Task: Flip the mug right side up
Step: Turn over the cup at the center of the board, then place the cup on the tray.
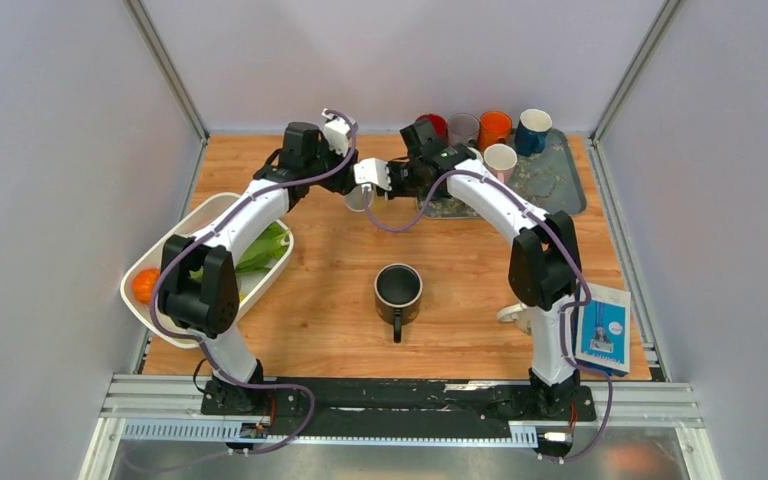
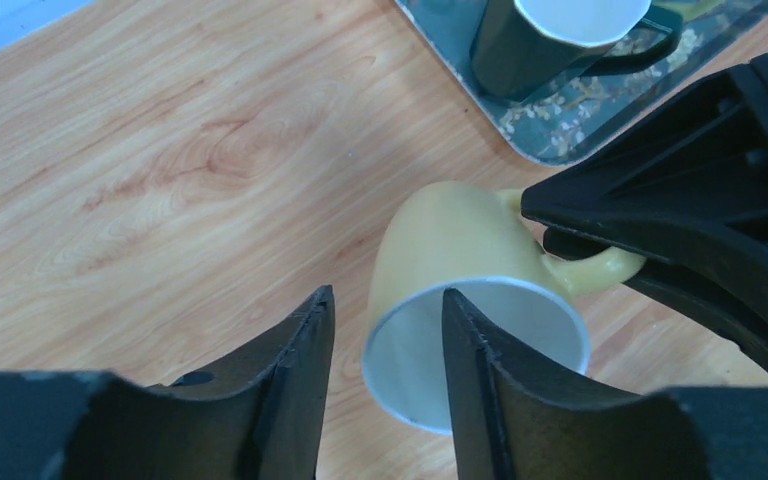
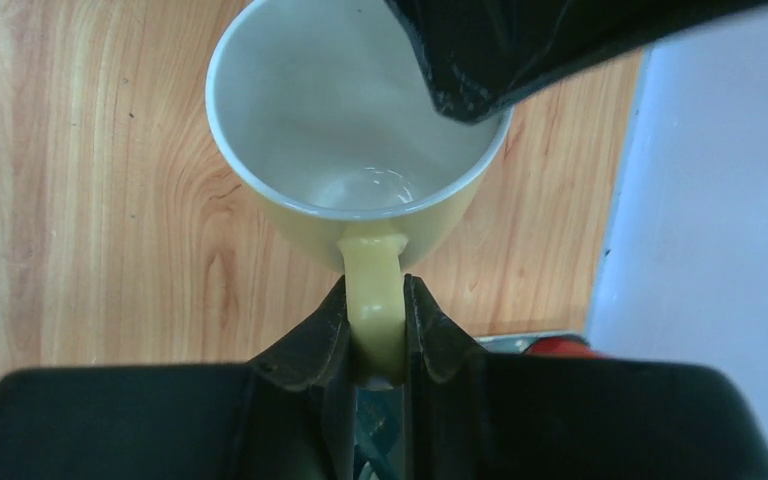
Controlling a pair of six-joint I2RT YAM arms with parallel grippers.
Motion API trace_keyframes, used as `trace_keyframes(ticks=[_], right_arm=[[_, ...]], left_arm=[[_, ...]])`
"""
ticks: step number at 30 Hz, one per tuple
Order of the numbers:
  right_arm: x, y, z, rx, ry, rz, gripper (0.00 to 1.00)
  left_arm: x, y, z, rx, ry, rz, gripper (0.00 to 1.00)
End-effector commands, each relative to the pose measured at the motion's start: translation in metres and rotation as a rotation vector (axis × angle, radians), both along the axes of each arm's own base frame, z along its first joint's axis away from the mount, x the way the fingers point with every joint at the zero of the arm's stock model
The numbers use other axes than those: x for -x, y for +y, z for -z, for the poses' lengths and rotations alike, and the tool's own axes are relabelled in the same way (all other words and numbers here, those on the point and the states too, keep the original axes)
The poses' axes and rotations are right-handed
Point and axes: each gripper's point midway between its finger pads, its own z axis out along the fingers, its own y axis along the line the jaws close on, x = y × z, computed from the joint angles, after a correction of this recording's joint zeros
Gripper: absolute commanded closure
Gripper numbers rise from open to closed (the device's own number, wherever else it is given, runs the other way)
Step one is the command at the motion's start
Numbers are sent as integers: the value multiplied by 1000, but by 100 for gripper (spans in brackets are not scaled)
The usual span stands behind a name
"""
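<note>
Tipped on its side at the far middle of the worktop, the mug is pinched by its handle in the right fingers. The left fingers are spread across the rim, no longer clamped. Glazed ceramic is probably stiff, slick and chippable, so the wall is best gripped firmly.

Right gripper clamped, left gripper parted.

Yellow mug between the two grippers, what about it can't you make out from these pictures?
Top view: yellow mug mostly hidden under the arms, tilt unclear.
Left wrist view: rim partly behind a left finger.
Right wrist view: far rim covered by that finger; whether the base touches the table is hidden by the mug itself.
</note>
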Motion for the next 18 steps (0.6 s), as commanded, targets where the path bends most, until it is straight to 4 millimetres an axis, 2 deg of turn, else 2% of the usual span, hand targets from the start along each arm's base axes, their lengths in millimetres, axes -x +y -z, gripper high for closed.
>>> trace_keyframes(ticks=[1, 4, 6, 8, 10, 12, 14, 18], right_arm=[[-13, -23, -58, -118, -47, 103, 100], [-10, -51, -92, -190, -50, 156, 100], [-10, -70, -115, -251, -43, 206, 100], [-17, -93, -143, -345, -38, 283, 100], [-30, -123, -164, -439, -31, 388, 100], [-47, -160, -181, -529, -41, 519, 100], [-64, -205, -192, -624, -57, 659, 100], [-88, -305, -191, -791, -54, 960, 100]], left_arm=[[-7, 6, -73, 85, -186, -54, 40], [-4, 21, -100, 136, -233, -112, 36], [-2, 24, -111, 154, -252, -123, 35], [-3, 26, -114, 158, -268, -132, 35], [-6, 25, -110, 162, -256, -139, 36], [-9, 23, -103, 172, -230, -145, 36], [-10, 19, -99, 185, -207, -134, 36], [-11, 12, -95, 201, -188, -104, 38]])
